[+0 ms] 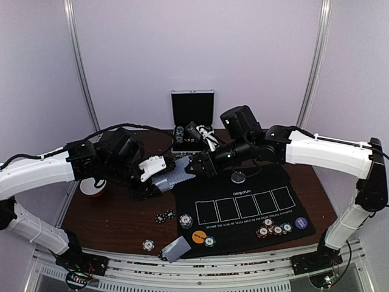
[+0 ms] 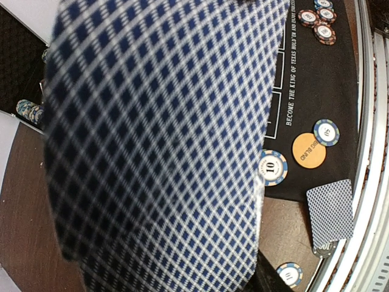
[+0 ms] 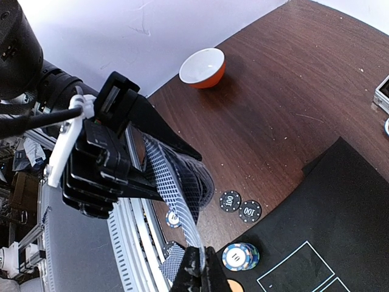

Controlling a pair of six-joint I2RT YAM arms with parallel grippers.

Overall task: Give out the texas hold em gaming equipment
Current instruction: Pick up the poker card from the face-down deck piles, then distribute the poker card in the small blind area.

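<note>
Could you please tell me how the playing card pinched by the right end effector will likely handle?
The playing card bows between the right end effector and the deck, so it is probably thin and floppy. Pinched only at its edge, it could slip free.

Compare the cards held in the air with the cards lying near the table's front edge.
The held cards hang above the table between the left gripper and right gripper; the lying cards rest flat, untouched. The held cards' top card bends; the lying cards lie straight. Both show blue-checked backs.
</note>
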